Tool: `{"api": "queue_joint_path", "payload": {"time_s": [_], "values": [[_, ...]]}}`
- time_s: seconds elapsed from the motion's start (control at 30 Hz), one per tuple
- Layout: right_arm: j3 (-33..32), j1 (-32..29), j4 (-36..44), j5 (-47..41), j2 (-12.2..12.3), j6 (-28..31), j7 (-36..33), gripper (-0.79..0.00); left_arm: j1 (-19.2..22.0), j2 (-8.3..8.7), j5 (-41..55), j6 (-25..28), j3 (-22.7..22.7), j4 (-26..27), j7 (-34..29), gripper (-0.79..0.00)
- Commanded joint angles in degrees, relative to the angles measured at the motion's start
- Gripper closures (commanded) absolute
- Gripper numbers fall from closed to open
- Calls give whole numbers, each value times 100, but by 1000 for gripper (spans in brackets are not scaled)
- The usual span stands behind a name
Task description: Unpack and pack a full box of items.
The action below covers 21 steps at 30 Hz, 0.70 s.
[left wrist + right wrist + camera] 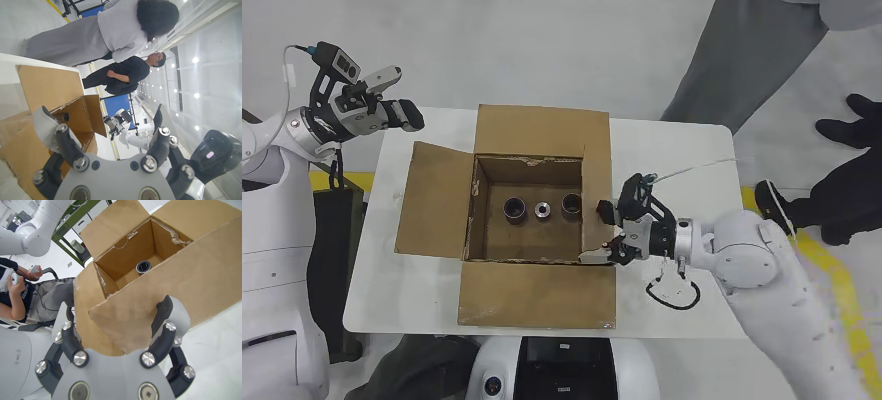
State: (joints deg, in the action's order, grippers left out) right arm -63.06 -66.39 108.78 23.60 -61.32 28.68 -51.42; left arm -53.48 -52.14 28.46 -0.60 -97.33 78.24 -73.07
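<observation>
The white table (682, 150) takes up centre frame. The cardboard box (537, 292) sits square in the middle of it, with three flaps thrown wide and the right-hand one raised. Down on its floor there's a row of cylinders (542, 210), already packed, I'd say. The right gripper (604, 232) is at the box's right edge, jaws spread and straddling the right-hand flap (170, 275) without pinching it, probably to fold it in over the box. The left gripper (397, 97), upper left, is wide apart and empty, parked well off the box.

Left gripper (412, 117) held high on the outstretched left arm (282, 135), fingers (45, 121) spread wide; right gripper (602, 234), jaws likewise parted, points inward from the bent right arm (742, 250).
</observation>
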Motion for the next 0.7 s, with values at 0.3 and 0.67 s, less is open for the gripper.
{"api": "queue_joint_path", "payload": {"time_s": [0.3, 0.67], "values": [[1212, 537, -315, 983, -240, -652, 348, -785, 0, 0, 0, 0, 0, 0, 0, -785], [281, -50, 284, 622, -44, -332, 624, -785, 0, 0, 0, 0, 0, 0, 0, -785]]}}
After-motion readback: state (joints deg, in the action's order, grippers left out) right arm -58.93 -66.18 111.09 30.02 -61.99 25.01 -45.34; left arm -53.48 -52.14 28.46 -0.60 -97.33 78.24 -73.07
